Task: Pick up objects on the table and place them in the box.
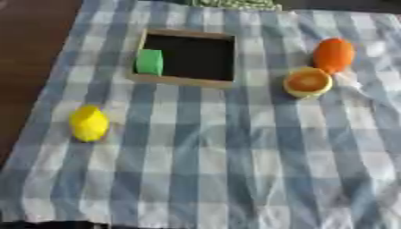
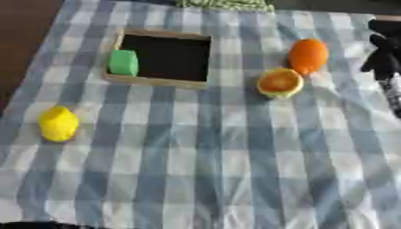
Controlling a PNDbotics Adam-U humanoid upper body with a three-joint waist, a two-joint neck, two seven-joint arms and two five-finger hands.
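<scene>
Fingers (image 2: 382, 62) at cloth (image 2: 235, 156) edge

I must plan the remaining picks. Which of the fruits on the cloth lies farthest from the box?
The whole orange; the yellow lemon is alone near the cloth's left edge. The whole orange and the orange half sit together right of the wooden box.
</scene>
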